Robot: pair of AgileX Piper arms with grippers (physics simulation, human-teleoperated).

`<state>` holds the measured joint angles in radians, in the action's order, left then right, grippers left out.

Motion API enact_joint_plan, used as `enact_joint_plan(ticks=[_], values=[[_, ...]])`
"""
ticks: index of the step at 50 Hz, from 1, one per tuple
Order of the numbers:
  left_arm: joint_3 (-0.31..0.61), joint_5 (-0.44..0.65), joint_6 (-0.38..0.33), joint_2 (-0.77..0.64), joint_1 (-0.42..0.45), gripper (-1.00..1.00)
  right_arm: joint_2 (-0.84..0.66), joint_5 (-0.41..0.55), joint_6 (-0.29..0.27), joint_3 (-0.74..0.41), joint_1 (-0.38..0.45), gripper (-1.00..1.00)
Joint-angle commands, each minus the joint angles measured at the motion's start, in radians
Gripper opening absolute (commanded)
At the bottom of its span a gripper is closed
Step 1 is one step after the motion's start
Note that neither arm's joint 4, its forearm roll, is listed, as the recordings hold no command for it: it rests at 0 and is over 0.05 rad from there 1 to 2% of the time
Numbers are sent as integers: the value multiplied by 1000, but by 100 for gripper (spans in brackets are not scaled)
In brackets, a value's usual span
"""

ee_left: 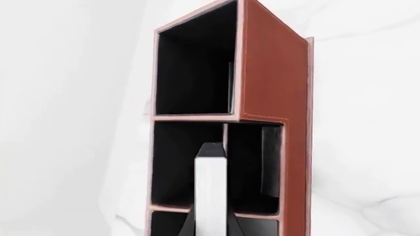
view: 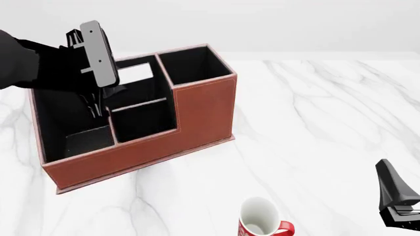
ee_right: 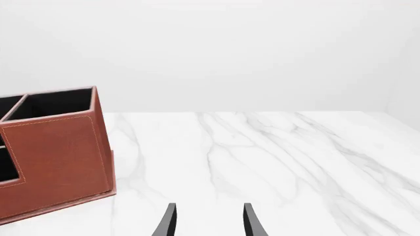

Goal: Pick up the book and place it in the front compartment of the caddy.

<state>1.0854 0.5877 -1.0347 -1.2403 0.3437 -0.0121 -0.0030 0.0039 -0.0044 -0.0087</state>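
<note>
My left gripper [view: 98,105] clamps the book [ee_left: 211,189] upright over the caddy [view: 196,113], upper left; front compartment [view: 141,120] lies just right. Right gripper [ee_right: 206,221] is spread, idle.

A white marble table [view: 315,108] with faint grey veining is seen filling the front view, its surface running to a pale plain backdrop at the far edge. Two things are set directly on it. A large reddish-brown caddy [view: 196,115] with black lining and pale stitched rims is placed on the left half, turned at an angle, its tallest compartment toward the far right corner of the box. A red-and-white mug [view: 260,223] is stood upright at the near edge, right of centre, well apart from the caddy, its white inside shown.
</note>
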Motion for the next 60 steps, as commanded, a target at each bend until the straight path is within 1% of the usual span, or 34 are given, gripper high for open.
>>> enact_joint_plan(ticks=[1, 18, 22, 26, 38, 43, 46, 55, 60], values=[[31, -31, -20, -10, -3, -100, 1, 0, 0, 0, 1, 100], [50, -59, -30, -58, -15, -100, 0, 0, -1, 0, 1, 100], [45, -74, -27, -69, -18, -100, 0, 0, -1, 0, 1, 100], [20, -99, -31, -79, -22, -100, 0, 0, 0, 0, 1, 100], [13, -123, -45, -95, -38, -100, 0, 0, 0, 0, 1, 100], [16, -129, -53, -89, -44, -100, 0, 0, -1, 0, 1, 100], [1, -141, -69, -90, -55, -100, 1, 0, 0, 0, 1, 100], [4, -148, -67, -87, -46, -100, 0, 0, -1, 0, 1, 100], [-15, -181, -82, -96, -45, -100, 0, 0, 0, 0, 1, 100]])
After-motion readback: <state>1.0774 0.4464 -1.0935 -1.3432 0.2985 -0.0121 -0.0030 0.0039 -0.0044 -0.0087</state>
